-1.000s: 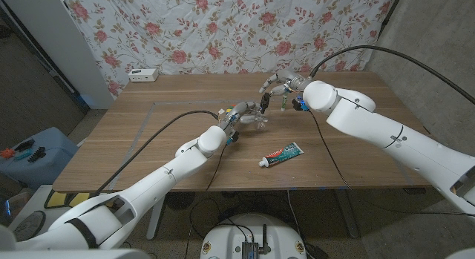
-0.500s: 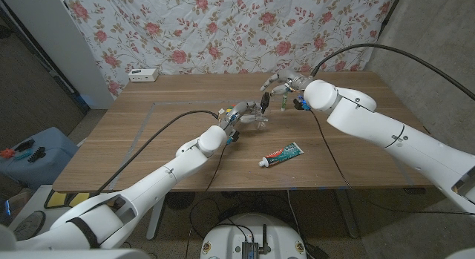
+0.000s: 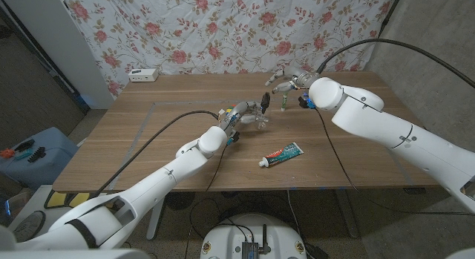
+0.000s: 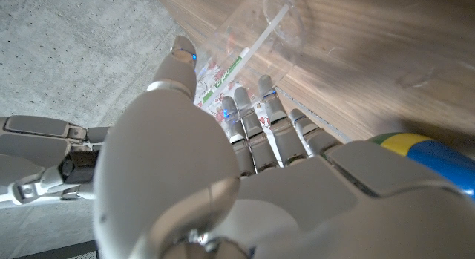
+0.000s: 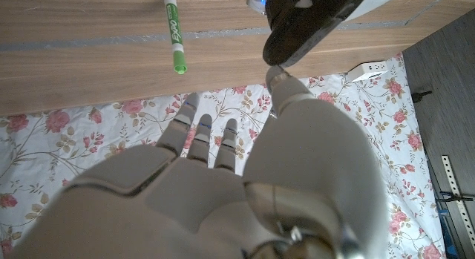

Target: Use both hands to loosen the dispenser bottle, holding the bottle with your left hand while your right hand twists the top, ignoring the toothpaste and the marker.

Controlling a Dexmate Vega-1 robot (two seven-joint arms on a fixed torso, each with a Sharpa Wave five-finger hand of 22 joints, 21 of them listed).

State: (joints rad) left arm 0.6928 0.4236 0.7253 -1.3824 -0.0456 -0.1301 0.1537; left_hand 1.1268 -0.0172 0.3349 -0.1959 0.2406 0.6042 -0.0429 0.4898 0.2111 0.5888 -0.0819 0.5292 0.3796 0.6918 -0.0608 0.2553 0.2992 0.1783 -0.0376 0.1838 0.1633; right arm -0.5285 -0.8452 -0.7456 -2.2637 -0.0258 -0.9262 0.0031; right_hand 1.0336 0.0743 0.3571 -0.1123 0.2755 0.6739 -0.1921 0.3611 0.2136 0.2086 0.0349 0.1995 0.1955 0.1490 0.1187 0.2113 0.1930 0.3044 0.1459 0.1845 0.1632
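Left robot hand [image 3: 249, 113] gripping bottle [image 3: 260, 121] mid-table; right robot hand [image 3: 286, 79] open, empty, near far edge.

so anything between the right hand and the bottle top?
Nothing visible. The right hand hovers open just beyond the dispenser bottle, which the left hand holds. The marker lies beside that path.

This looks like a makeshift robot test room rather than a home. A rose-print cloth [image 3: 223, 29] hangs as a backdrop behind the wooden worktop [image 3: 148, 133], bare grey concrete wall [image 3: 438, 44] stands to the right, a white power strip [image 3: 143, 75] sits at the far left edge, and cables [image 3: 371, 45] trail across.
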